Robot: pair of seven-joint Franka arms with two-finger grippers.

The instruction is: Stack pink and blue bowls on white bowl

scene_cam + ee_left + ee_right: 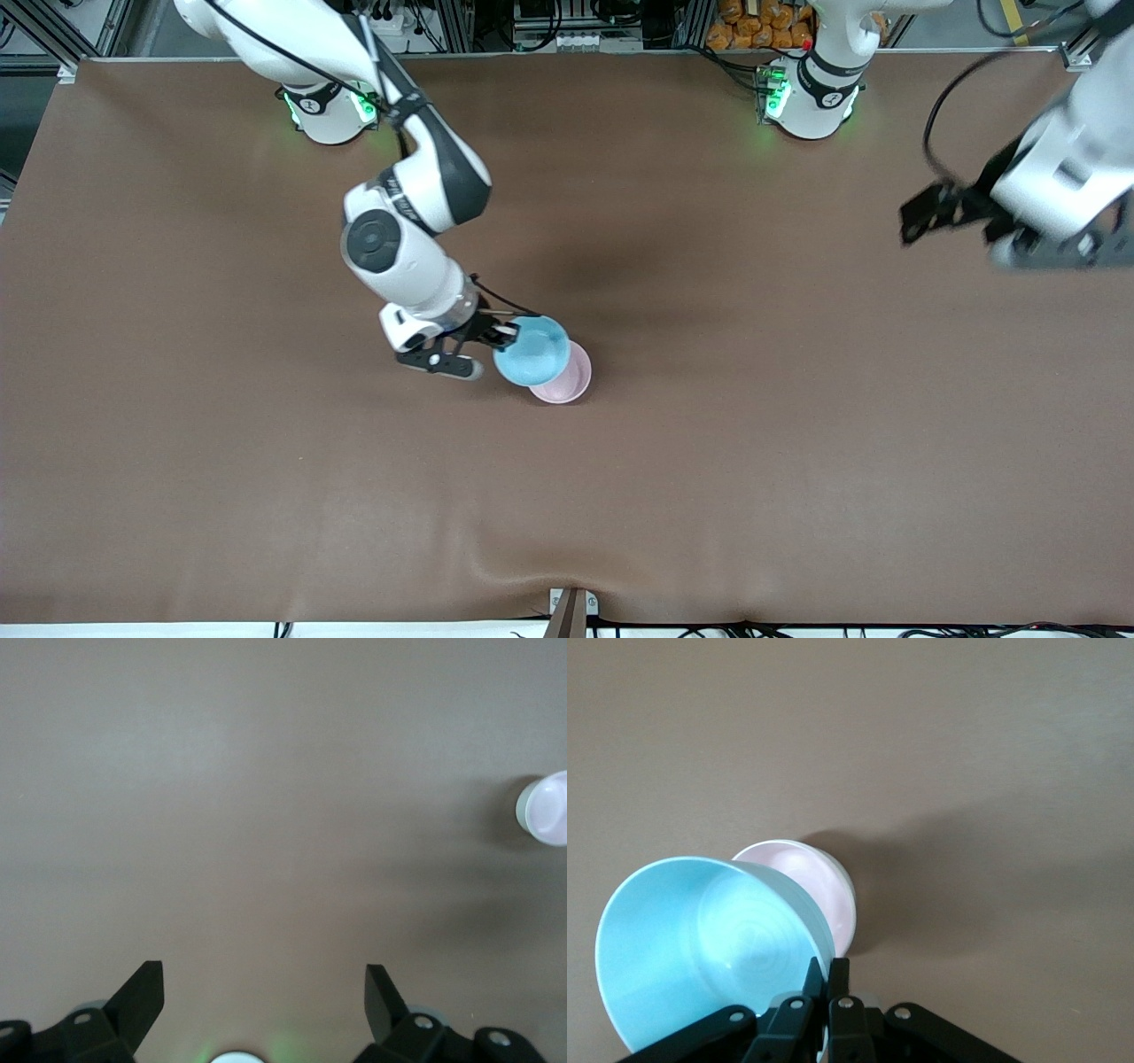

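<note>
My right gripper [508,336] is shut on the rim of the sky blue bowl [532,351] and holds it tilted, partly over the pale pink bowl [568,379], which stands upright on the table. In the right wrist view the fingers [827,970] pinch the blue bowl's [700,948] wall, with the pink bowl [804,870] just past it. The pink bowl's outer wall looks whitish; I cannot tell whether the white bowl sits under it, and no separate white bowl shows. My left gripper [930,217] is moving, open and empty, high over the left arm's end of the table. Its view [264,992] shows the pink bowl [549,808] far off.
The brown table cloth [797,461] is bare apart from the bowls. A metal clamp [571,607] sits at the table edge nearest the front camera. The two arm bases [323,111] stand along the edge farthest from it.
</note>
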